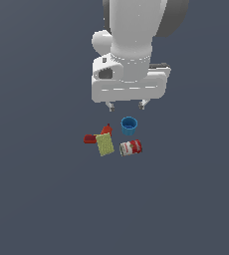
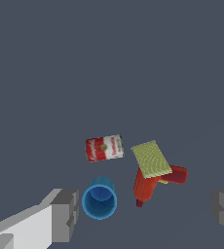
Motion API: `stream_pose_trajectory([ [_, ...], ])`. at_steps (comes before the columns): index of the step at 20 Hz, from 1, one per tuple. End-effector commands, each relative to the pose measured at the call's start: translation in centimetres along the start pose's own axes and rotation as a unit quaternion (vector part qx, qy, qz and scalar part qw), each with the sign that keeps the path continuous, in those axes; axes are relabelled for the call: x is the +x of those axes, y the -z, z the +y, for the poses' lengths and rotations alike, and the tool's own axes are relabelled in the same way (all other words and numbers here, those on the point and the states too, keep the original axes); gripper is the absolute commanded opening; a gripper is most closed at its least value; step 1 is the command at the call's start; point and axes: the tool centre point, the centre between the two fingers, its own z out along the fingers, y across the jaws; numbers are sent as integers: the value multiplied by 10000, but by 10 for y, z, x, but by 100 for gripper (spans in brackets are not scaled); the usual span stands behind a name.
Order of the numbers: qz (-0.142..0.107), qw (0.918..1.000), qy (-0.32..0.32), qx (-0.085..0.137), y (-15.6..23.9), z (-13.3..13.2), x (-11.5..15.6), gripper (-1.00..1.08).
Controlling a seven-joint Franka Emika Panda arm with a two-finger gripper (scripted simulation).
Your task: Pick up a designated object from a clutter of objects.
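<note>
So the gripper (image 1: 127, 105) hangs above the little pile, fingers spread wide with nothing between them. The red bent object (image 2: 153, 185) lies on the grey floor (image 1: 42, 199), and the yellow-green pad (image 2: 151, 158) sits partly on top of it. The blue cup (image 2: 100, 200) stands just beside it, and the red-and-white can (image 2: 104, 148) lies on its side nearby.

Flat, even, dim simulator light; sharp renders, no shadows or glare.
</note>
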Motion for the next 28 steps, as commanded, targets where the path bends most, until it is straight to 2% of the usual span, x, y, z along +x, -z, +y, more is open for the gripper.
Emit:
stream_pose_trajectory([
  [1, 0, 10000, 0, 0, 0, 0, 0, 108],
  [10, 46, 10000, -30, 7, 3, 11, 4, 108],
  [16, -42, 9998, -143, -94, -12, 15, 2, 108],
  [22, -236, 9984, -392, -337, -46, 24, -4, 108],
  [28, -508, 9934, -733, -724, -98, 37, -19, 108],
])
